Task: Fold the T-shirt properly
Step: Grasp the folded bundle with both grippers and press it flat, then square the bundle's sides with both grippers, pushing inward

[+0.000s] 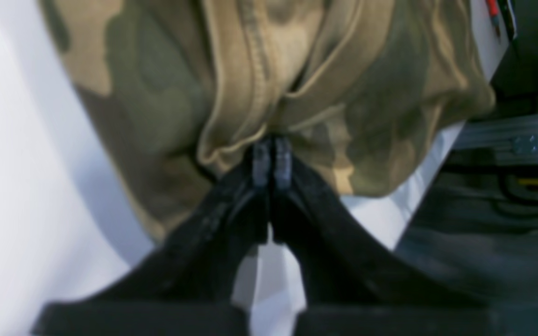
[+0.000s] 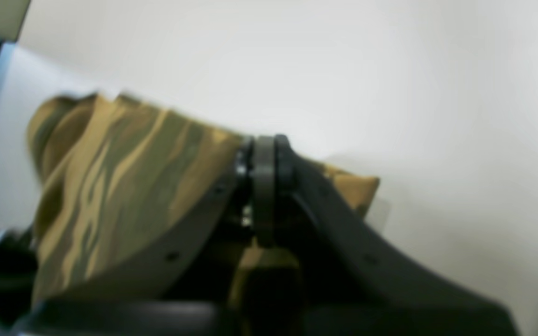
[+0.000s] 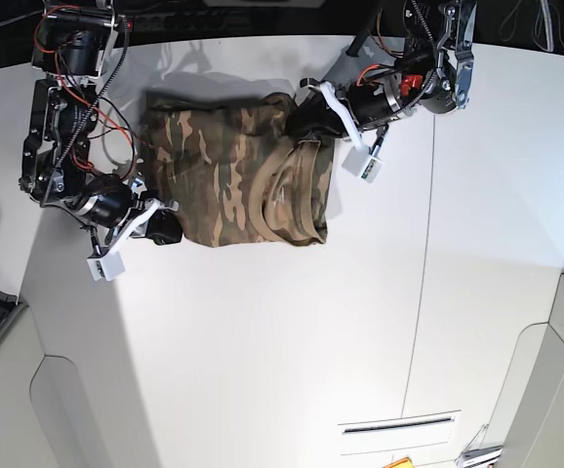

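The camouflage T-shirt (image 3: 225, 175) lies partly folded on the white table (image 3: 262, 331), with its tan neckband (image 3: 265, 198) showing near its right half. My left gripper (image 3: 308, 115) is at the shirt's far right corner. In the left wrist view the left gripper (image 1: 271, 161) is shut and pinches a bunched tan-hemmed edge of the shirt (image 1: 157, 93). My right gripper (image 3: 165, 227) is at the shirt's near left corner. In the right wrist view the right gripper (image 2: 264, 161) is shut on the cloth (image 2: 124, 177), which is lifted and drapes leftward.
The table edge (image 1: 430, 172) runs close behind my left gripper, with a metal frame (image 1: 507, 137) beyond it. A seam (image 3: 426, 244) crosses the table right of the shirt. A slot (image 3: 396, 426) lies near the front edge.
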You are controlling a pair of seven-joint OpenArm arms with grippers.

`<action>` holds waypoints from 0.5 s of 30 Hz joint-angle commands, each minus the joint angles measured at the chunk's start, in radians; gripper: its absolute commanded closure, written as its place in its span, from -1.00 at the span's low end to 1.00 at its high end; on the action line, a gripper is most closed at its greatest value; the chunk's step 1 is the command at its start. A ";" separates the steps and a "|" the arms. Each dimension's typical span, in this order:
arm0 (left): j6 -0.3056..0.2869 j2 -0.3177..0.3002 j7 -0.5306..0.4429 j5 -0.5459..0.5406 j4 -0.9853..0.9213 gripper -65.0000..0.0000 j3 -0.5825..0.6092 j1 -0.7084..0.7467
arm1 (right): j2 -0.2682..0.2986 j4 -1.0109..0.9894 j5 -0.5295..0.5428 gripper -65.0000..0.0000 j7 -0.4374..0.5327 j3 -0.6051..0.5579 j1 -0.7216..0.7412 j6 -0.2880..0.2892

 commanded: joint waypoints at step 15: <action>0.036 -0.051 -0.092 0.130 -0.079 1.00 -0.032 -0.291 | 0.006 0.039 0.298 1.00 -0.040 0.000 -0.240 0.027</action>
